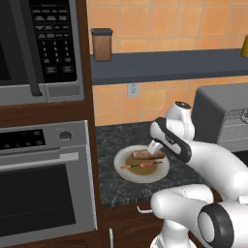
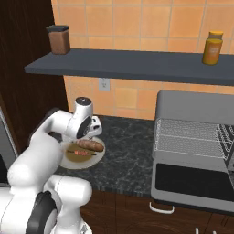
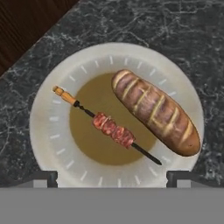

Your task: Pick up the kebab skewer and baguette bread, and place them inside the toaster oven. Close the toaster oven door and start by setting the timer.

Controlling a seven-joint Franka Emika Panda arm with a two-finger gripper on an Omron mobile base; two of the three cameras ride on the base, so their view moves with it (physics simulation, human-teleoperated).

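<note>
Pincer [image 3: 112, 179] open wide and empty above plate [image 3: 48, 127]; kebab skewer [image 3: 107, 126] mid-frame looks light, thin, stiff, best pinched across meat chunks.

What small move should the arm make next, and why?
Probably lower straight onto the kebab skewer: the gripper hovers open above the plate, fingers apart, holding nothing, and skewer and baguette bread lie side by side, untouched.
</note>
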